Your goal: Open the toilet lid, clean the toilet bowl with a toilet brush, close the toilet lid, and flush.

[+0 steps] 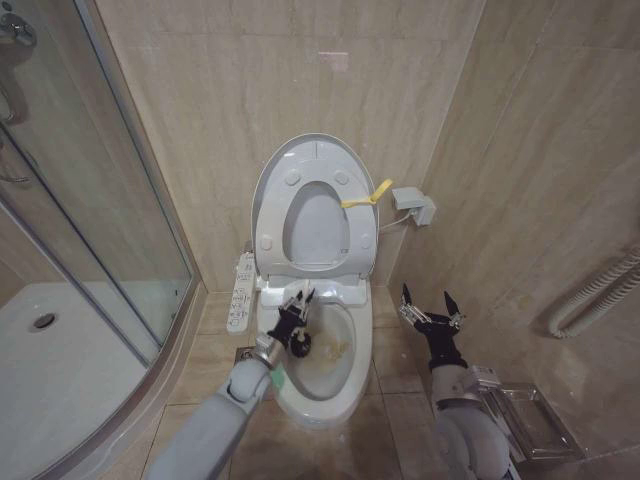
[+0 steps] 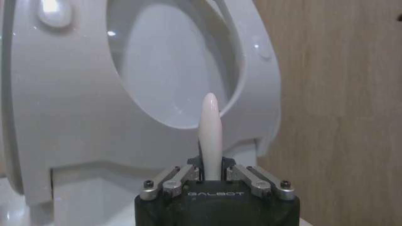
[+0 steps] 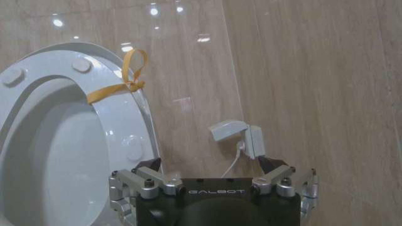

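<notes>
Toilet lid (image 1: 312,160) up, leaning back against the tiled wall, with the ring seat (image 1: 272,225) raised against it and a yellow strap (image 1: 366,196) looped round the right edge of both. Same strap (image 3: 119,84) plain in the right wrist view, knotted at the rim of the lid (image 3: 37,66).

Left pincer (image 1: 298,297) out over the toilet bowl (image 1: 330,385), near its back left rim, closed on the toilet brush (image 1: 300,343). White handle (image 2: 210,136) clamped between the fingers (image 2: 250,178) in the left wrist view, tip poking up in front of the raised seat (image 2: 94,122). Dark bristle head down below the pincer, inside the bowl, just beside the brownish-yellow stains (image 1: 338,349) on the basin wall. Whether the bristles touch the ceramic: cannot tell.

Right pincer (image 1: 428,303) held off to the right of the toilet, above the floor tiles, well apart from the bowl. Fingers spread wide, nothing between them. Right wrist view agrees: both finger bases (image 3: 144,181) splayed out, gap empty, pointing at the wall with a small white socket box (image 3: 242,136) and its cable.

White control panel (image 1: 240,292) along the left side of the toilet, buttons showing. Glass shower enclosure (image 1: 90,200) on the left, white tray (image 1: 60,370) with a drain at its foot. Shiny metal holder (image 1: 520,420) on the wall at the right, by the right arm; corrugated hose (image 1: 600,290) against the right wall.
</notes>
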### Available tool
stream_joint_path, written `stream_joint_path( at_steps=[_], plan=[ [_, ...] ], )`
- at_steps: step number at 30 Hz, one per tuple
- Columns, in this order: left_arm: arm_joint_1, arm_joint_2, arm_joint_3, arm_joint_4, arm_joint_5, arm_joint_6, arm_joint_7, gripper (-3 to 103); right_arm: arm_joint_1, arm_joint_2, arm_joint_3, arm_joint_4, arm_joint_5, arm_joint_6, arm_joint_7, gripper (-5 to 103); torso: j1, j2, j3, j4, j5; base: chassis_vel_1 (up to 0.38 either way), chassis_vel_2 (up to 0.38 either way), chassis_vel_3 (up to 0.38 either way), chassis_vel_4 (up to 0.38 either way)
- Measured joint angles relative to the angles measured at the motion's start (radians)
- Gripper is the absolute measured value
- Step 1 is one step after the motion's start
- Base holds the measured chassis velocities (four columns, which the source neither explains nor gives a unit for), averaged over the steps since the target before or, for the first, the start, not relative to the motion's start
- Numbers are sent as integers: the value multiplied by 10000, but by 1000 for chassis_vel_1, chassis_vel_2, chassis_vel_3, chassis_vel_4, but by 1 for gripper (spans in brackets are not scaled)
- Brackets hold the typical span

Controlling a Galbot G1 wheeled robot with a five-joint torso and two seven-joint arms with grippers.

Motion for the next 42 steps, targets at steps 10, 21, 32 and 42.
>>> stream_joint_path(
  at_steps=[10, 21, 32, 42],
  plan=[
    [1174, 287, -396, -731, 482, -32, 2, 19, 0, 0, 0, -1, 0, 0, 0, 100, -1, 1, 0, 1, -1, 0, 0, 0, 0],
    [1587, 360, -554, -219, 957, -387, 187, 19, 0, 0, 0, 0, 0, 0, 0, 100, -1, 1, 0, 1, -1, 0, 0, 0, 0],
    [715, -115, -89, 777, 971, -519, 219, 19, 0, 0, 0, -1, 0, 0, 0, 100, 0, 1, 1, -1, -1, 0, 0, 0, 0],
    [277, -189, 209, -278, 597, -113, 108, 19, 0, 0, 0, 0, 0, 0, 0, 100, 0, 1, 1, 1, 0, 0, 0, 0, 0]
  ],
)
